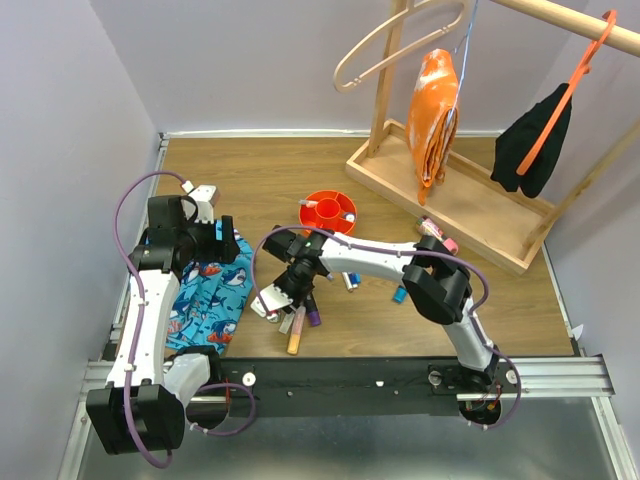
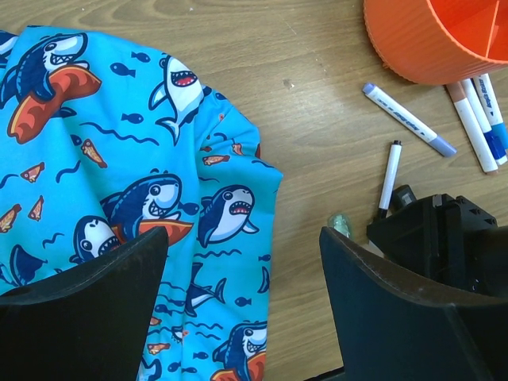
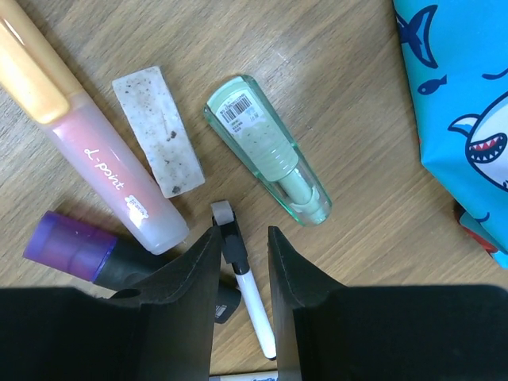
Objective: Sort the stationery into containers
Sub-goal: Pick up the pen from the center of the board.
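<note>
We see the wooden table (image 1: 260, 170), w/ a wooden rack (image 1: 450, 195) at its far right corner. The blue shark cloth (image 1: 212, 292) lies crumpled at the left side, just beside the L arm.

The L gripper (image 2: 242, 238) hangs over the right edge of this cloth. Its jaws are spread wide and nothing is btw. them.

The red-orange bowl (image 1: 305, 215) stands near the table centre, in front of the rack and apart from both grippers. Several white markers (image 2: 476, 119) lie touching or just beside its wall.

The R gripper (image 3: 243, 236) is low over a small group of stationery, btw. the bowl and the near edge. Its jaws are about a quarter spread, one on each side of a thin white pen (image 3: 252, 305) w/ a black part. On one side we see a gap btw. the jaw and the pen, so it is not pinched.

Near this pen, all flat on the table:
- a pink highlighter (image 3: 103, 171) w/ orange cap
- a purple-capped marker (image 3: 75, 246), touching the highlighter
- a pale green transparent piece (image 3: 270, 151)
- a white speckled eraser (image 3: 157, 131), btw. the highlighter and the green piece
</note>
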`<state>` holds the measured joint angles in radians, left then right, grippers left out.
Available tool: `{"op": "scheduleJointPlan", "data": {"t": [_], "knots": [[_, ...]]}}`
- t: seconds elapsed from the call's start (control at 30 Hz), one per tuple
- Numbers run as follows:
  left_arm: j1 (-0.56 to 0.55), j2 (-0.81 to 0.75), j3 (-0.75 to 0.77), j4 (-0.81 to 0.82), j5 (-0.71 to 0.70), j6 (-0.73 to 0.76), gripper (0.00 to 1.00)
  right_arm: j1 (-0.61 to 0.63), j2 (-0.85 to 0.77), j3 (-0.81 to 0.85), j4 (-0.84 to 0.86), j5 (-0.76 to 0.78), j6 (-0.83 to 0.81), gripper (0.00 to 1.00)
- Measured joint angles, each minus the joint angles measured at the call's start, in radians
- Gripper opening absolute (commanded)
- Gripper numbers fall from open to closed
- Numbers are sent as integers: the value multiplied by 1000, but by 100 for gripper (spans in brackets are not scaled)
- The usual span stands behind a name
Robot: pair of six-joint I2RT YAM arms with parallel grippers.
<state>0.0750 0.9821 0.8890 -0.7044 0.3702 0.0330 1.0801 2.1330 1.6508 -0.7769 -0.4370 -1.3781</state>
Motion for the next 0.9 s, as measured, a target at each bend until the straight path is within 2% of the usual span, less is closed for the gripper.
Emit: {"op": "scheduleJointPlan", "data": {"t": [0.33,0.73,0.77,0.8,0.9], "knots": [[6,0,-8,2,0,-2,86,0,50,81,-130,6,-27,39],[9,17,-11,16,1,-14,86,-9,74,90,-172,6,-11,38],[9,19,-11,18,1,-15,87,-9,79,98,-175,6,-6,35],[9,19,-11,20,1,-16,86,-9,80,100,-176,6,-2,25],[9,20,-13,23,1,-18,87,-9,90,116,-187,6,11,6]]}}
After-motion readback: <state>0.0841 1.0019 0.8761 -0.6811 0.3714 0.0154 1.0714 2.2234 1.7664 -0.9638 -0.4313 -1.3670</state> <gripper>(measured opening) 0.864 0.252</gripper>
